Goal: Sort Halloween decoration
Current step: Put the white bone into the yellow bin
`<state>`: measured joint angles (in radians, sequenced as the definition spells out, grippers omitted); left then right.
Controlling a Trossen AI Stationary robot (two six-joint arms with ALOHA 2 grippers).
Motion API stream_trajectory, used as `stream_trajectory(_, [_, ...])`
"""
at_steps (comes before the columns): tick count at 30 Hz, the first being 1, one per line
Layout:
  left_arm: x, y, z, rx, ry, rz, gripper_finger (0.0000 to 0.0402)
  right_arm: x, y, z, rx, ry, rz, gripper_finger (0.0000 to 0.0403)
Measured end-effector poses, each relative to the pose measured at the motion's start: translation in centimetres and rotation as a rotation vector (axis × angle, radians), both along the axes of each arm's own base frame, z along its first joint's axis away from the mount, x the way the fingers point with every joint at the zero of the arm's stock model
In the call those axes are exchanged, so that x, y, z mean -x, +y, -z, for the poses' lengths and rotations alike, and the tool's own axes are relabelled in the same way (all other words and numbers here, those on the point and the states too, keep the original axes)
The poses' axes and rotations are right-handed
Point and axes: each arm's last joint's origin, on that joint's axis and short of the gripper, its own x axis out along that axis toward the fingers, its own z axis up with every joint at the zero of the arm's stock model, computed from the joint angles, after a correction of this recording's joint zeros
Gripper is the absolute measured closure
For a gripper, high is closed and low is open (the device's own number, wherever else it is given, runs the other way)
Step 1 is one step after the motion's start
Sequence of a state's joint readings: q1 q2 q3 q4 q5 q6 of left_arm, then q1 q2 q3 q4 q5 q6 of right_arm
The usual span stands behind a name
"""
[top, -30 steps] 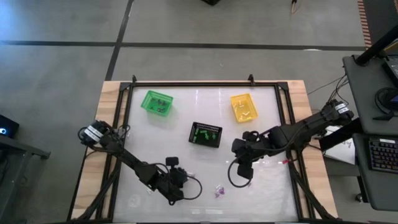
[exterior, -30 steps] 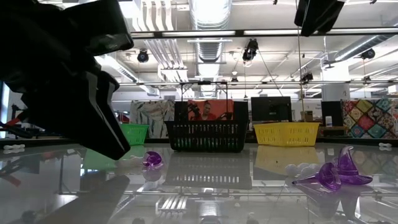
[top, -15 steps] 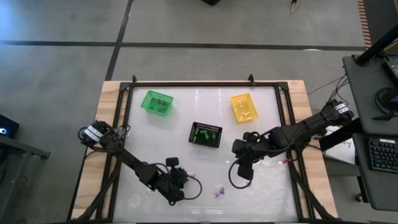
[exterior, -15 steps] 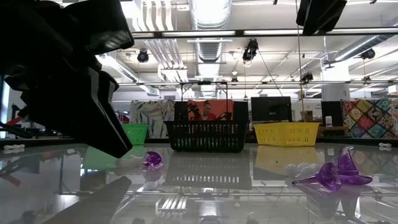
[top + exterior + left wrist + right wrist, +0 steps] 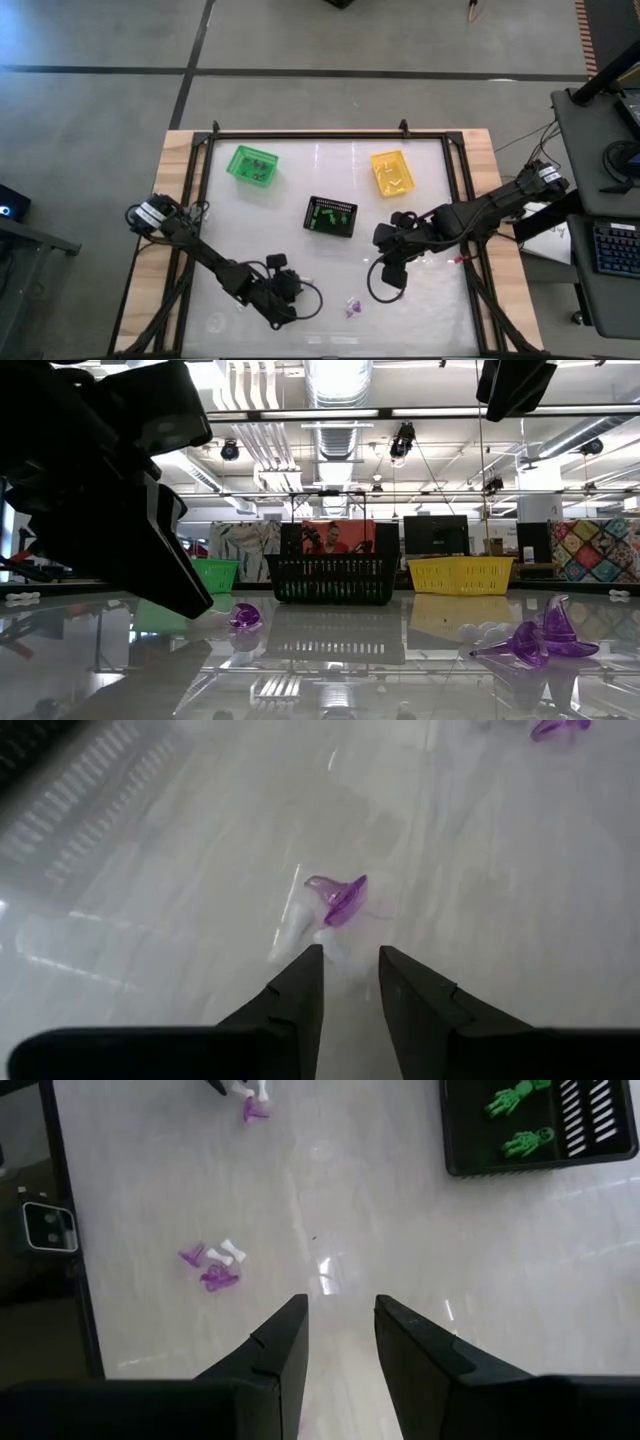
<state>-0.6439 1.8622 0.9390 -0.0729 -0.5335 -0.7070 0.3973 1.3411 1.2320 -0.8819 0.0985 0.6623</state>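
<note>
White glossy tabletop (image 5: pixel 300 180) under bright ceiling lights; both grippers' fingers stand slightly apart, empty

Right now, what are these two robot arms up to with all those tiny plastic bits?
They are sorting tiny Halloween trinkets into baskets. The left hand is low over the table's near side, its fingers parted just short of a purple trinket lying beside a white one. The right hand hangs empty above the table, fingers apart. Green pieces already lie in the black basket; a few purple and white ones are left loose.
</note>
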Motion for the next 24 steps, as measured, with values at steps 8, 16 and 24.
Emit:
stream_trajectory(8, [0.2,0.1,0.3,0.011,-0.004,-0.008,0.0334,0.0,0.0,0.0,0.005,-0.002,0.003,0.0294])
stream_trajectory(16, [0.3,0.2,0.4,0.007,0.006,-0.011,0.0335,0.0,0.0,0.0,0.009,-0.002,-0.004,0.0294])
stream_trajectory(24, [0.2,0.1,1.4,0.005,0.008,-0.030,0.0335,0.0,0.0,0.0,0.010,-0.001,-0.005,0.0294])
